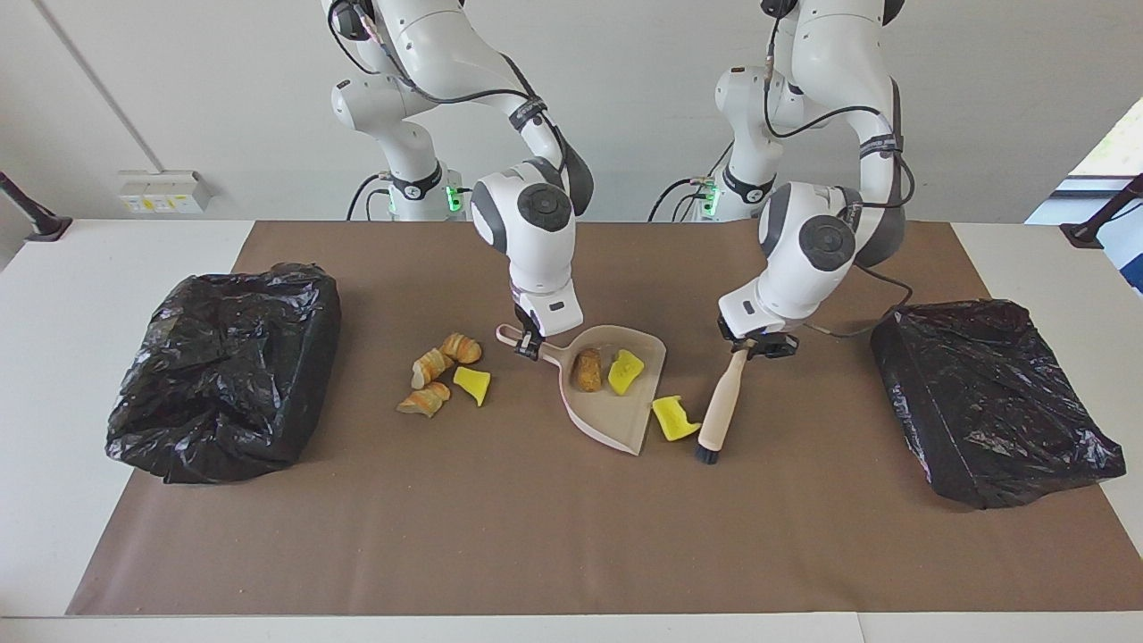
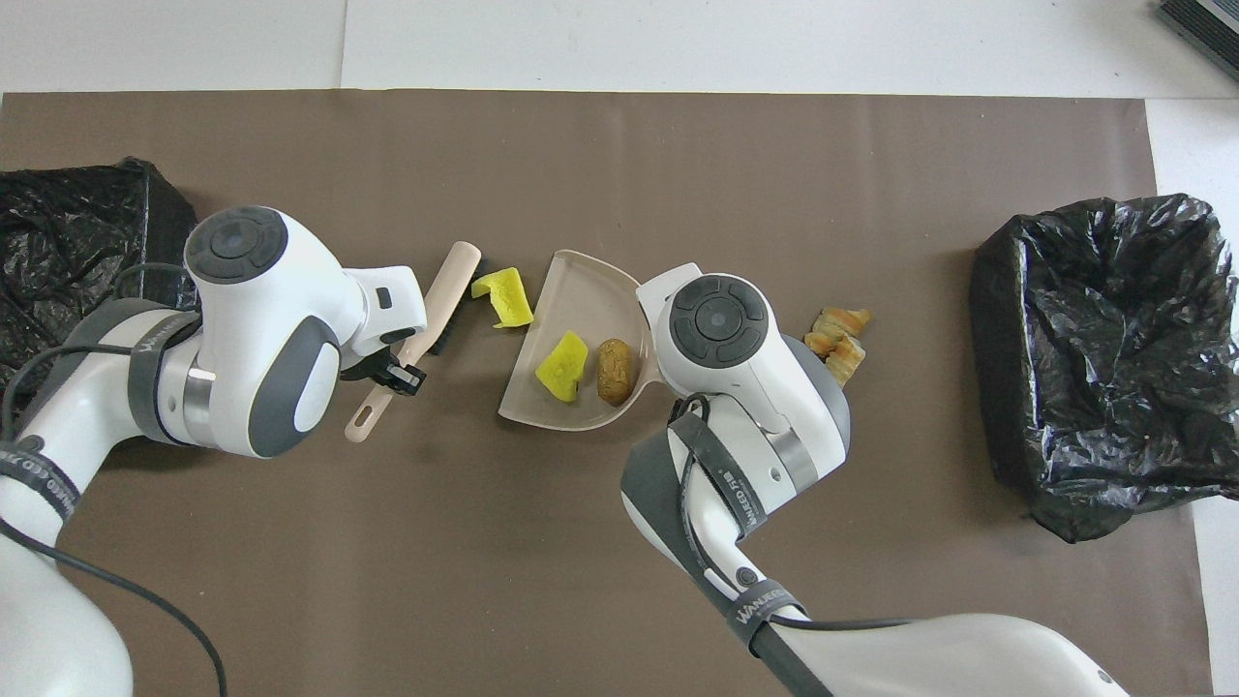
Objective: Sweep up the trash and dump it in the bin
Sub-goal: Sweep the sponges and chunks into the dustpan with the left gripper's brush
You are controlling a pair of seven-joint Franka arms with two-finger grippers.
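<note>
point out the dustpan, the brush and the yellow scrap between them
dustpan [image 1: 616,413], facing view, bare floor of the pan near its open lip
brush [image 1: 721,404], facing view, middle of the wooden handle
yellow scrap [image 1: 674,418], facing view, its top face

White table [image 1: 54,295], brown mat [image 1: 536,536] over its middle; on the mat: two black bags [image 1: 223,366] [image 1: 991,397] near the ends, dustpan [image 1: 616,420] and scraps [image 1: 442,371] mid-mat.
</note>
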